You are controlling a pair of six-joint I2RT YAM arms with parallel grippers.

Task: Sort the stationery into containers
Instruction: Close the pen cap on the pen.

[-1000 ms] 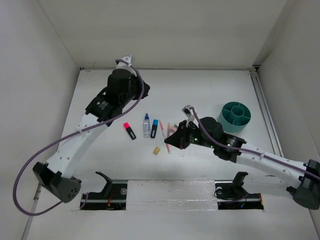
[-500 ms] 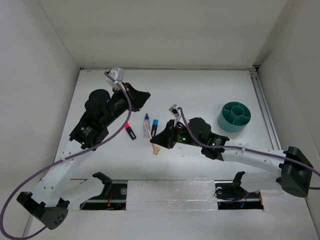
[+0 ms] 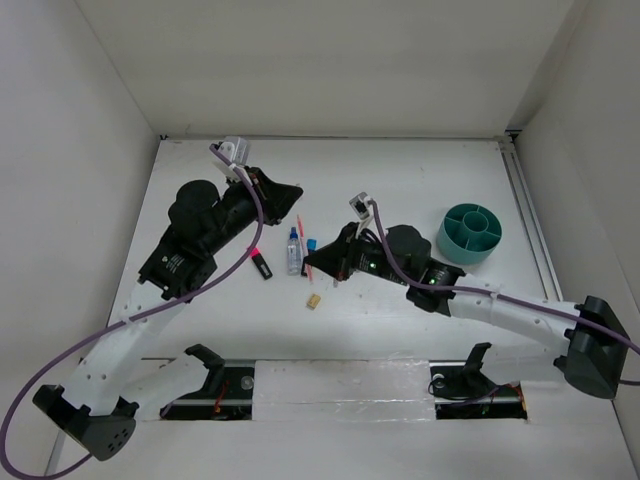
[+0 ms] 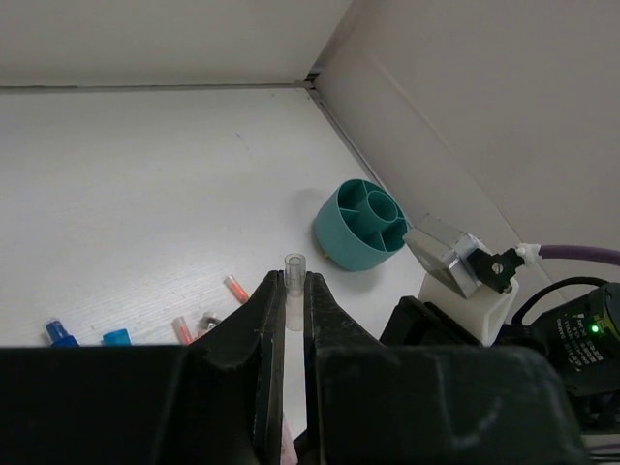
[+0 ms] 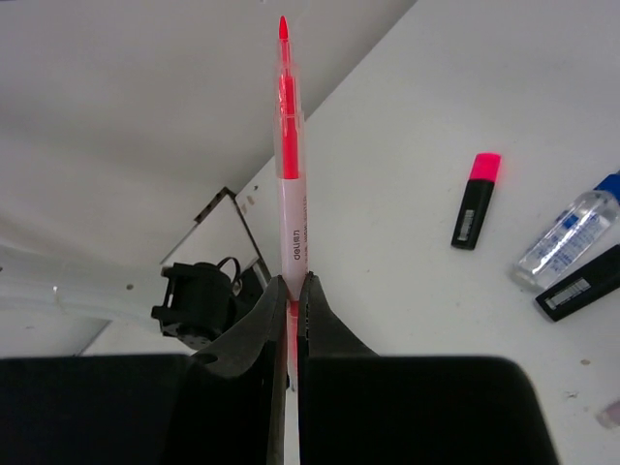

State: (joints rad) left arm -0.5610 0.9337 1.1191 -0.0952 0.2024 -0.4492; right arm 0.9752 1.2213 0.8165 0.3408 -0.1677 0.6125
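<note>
Pink ink shows through the clear front of the pink pen, which the right jaws are clenched on. They grip its white barrel low down, so most of its length stands out past the fingertips. It looks light, stiff and smooth-walled, so I judge it could pivot or slide in so narrow a pinch. A hold nearer the middle of the barrel would steady it. The bare tip seems the part not to squeeze, since it may stain.

Seen from above, the pen is held over the middle of the counter, its tip pointing far, toward the left jaws. Those are shut to a thin slit. In the left wrist view the pen's clear cap is held in that slit, off the pen.

Just beside the right jaws lie 1 clear bottle and 1 blue-capped marker. Further left is 1 pink-capped marker, and 1 tan piece sits nearer.

Well apart to the right stands the teal cup. Its compartments look wide enough for the pen to drop in upright.
</note>
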